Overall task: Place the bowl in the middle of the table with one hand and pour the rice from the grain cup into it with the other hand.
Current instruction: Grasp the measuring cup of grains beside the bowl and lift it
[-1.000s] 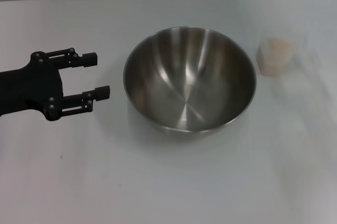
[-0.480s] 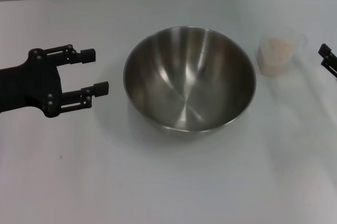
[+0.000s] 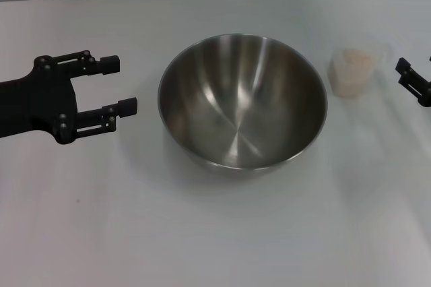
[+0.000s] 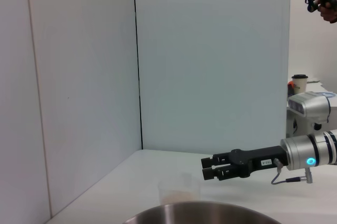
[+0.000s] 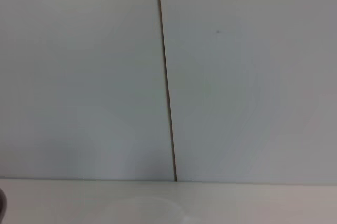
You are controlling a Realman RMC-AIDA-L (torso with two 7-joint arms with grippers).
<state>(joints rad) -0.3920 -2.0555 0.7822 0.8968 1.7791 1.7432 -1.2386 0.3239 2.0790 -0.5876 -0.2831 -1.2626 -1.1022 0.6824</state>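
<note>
While the head view is catching only the right pincer's [image 3: 408, 75] tips near the grain cup [image 3: 351, 71], the left wrist view is showing it open and empty, and the left pincer [image 3: 116, 85] is gaping empty beside the bowl [image 3: 242, 102].

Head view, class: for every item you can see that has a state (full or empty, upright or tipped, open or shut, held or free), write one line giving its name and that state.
Bowl: upright on the table, empty, free.
Grain cup: upright beside the bowl, holds rice, free.
Left gripper: jaws open, holding nothing, apart from the bowl, which is on its right.
Right gripper: at the view's right edge near the cup, not touching it; open or shut unclear.
</note>
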